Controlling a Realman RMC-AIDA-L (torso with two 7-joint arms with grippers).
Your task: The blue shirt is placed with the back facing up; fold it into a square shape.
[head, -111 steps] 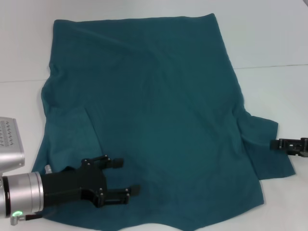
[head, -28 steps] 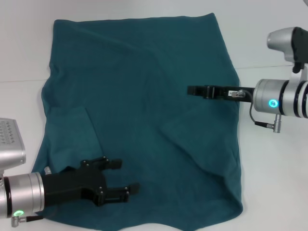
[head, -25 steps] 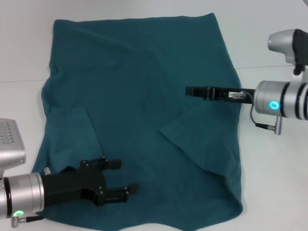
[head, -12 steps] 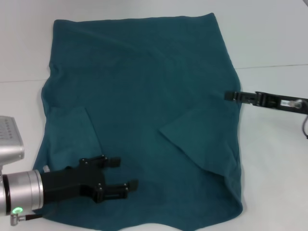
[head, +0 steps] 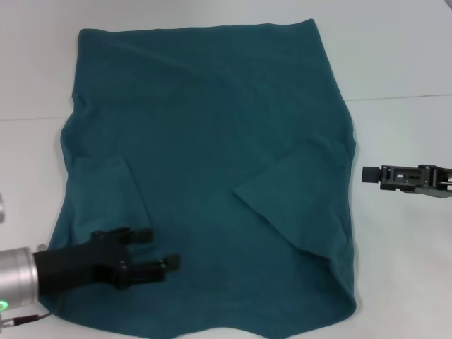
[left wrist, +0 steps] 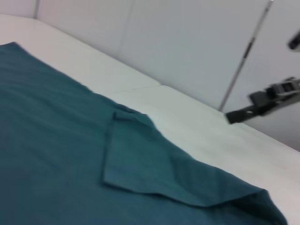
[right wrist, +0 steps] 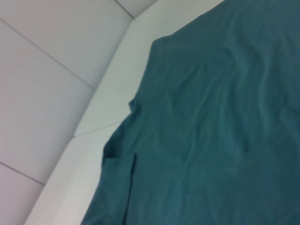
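The blue shirt (head: 212, 141) lies spread flat on the white table, also seen in the left wrist view (left wrist: 56, 154) and the right wrist view (right wrist: 211, 117). Its right sleeve (head: 296, 205) is folded inward onto the body as a triangular flap (left wrist: 140, 159). The left sleeve (head: 106, 191) is folded in too (right wrist: 117, 178). My left gripper (head: 159, 248) hovers open over the shirt's near left part, holding nothing. My right gripper (head: 371, 174) is off the shirt, just right of its right edge, and shows far off in the left wrist view (left wrist: 234, 116).
The white table (head: 402, 268) shows bare to the right of the shirt and in a strip at the left. A pale wall with panel seams (left wrist: 243, 51) rises behind the table's far edge.
My right gripper has pulled back to the right, off the shirt, leaving the right sleeve folded inward. My left gripper has slid back toward the near left.
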